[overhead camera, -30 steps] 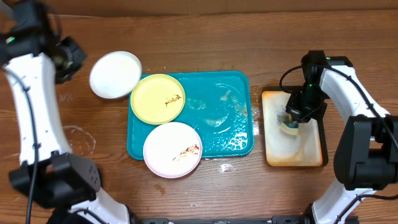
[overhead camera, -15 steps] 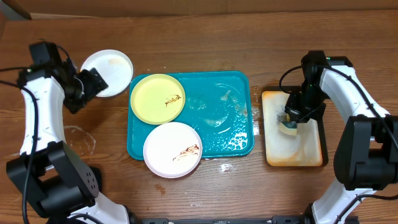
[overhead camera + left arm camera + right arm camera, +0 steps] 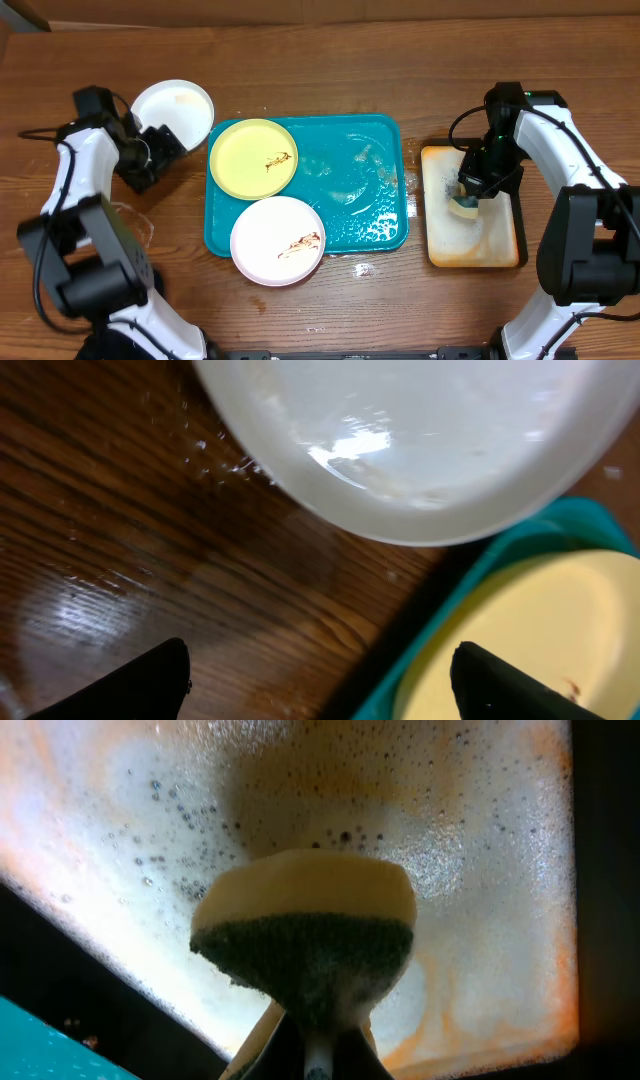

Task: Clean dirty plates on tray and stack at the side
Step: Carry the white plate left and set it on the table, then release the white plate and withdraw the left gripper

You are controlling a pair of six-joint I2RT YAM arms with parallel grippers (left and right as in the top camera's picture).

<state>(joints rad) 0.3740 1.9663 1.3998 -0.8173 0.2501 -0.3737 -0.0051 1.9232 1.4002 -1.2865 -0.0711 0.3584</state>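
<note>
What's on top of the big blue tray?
A yellow plate and a white plate, both smeared brown, plus soapy wet patches. The tray beneath the plates is partly hidden.

Glossy wet plastic tray [image 3: 392,228] & plates [image 3: 245,150], semi-gloss wood table [image 3: 350,70], soft sponge [image 3: 305,905] w/ rough scrub face.

Brown wood-grain table [image 3: 330,70], wet in patches, with a pale tan strip [image 3: 300,8] along its far edge.
</note>
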